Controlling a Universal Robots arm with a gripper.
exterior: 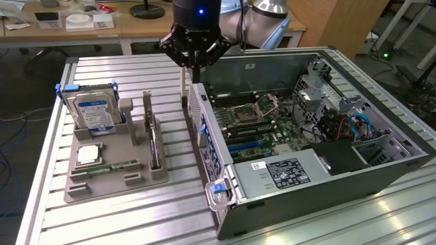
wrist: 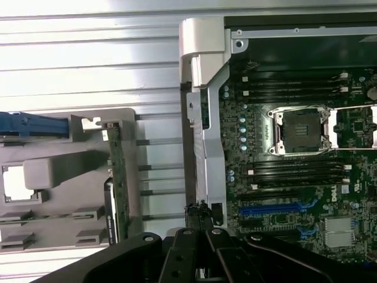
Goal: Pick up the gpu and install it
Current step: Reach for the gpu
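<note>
The gpu (exterior: 155, 145) is a thin dark card standing on edge in the grey holder tray (exterior: 116, 178); its silver bracket end points to the back. In the wrist view the gpu (wrist: 116, 183) is seen edge-on in the holder (wrist: 53, 171). My gripper (exterior: 195, 75) hangs shut with nothing between its fingers, over the back corner of the open computer case (exterior: 272, 173). It is well apart from the gpu, toward the exterior view's right. The closed fingertips (wrist: 199, 209) sit over the case's metal rear wall (wrist: 203, 130).
A silver hard drive (exterior: 95, 115) stands upright in the holder, with a green memory stick (exterior: 109, 167) and a square chip (exterior: 89, 153) lying in front. Inside the case, the motherboard (wrist: 294, 177) shows a CPU socket (wrist: 297, 131) and blue slots (wrist: 271, 208).
</note>
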